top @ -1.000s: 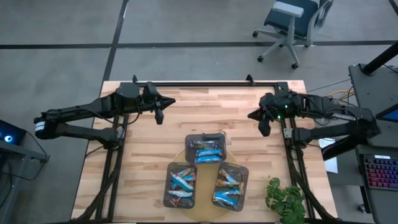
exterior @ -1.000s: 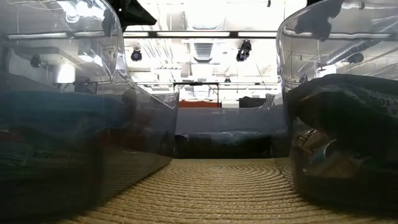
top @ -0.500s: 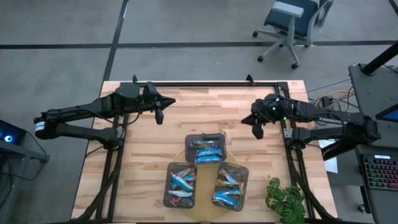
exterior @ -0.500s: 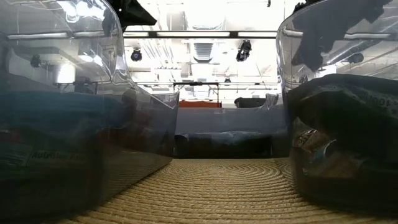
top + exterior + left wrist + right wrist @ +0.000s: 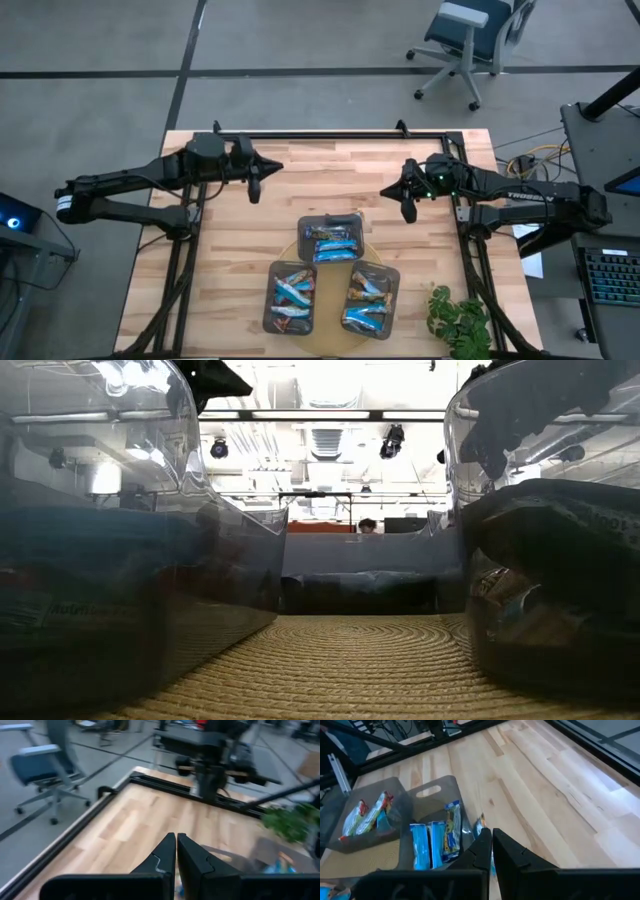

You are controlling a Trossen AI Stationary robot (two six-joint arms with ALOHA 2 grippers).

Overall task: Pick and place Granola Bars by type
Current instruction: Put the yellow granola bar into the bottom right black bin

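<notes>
The right gripper (image 5: 407, 212), fingers pressed together and holding nothing, hangs above bare wood just beyond the far tray (image 5: 331, 238) of three dark grey trays clustered on a round woven mat (image 5: 297, 250). The Granola Bars (image 5: 436, 841) lie in those trays, the nearest of them well below and off to the side of its closed fingertips (image 5: 487, 849), blue wrappers side by side. The left gripper (image 5: 254, 186), likewise closed and empty, waits over the table (image 5: 230, 280) well apart from the trays, with the right arm across from it.
</notes>
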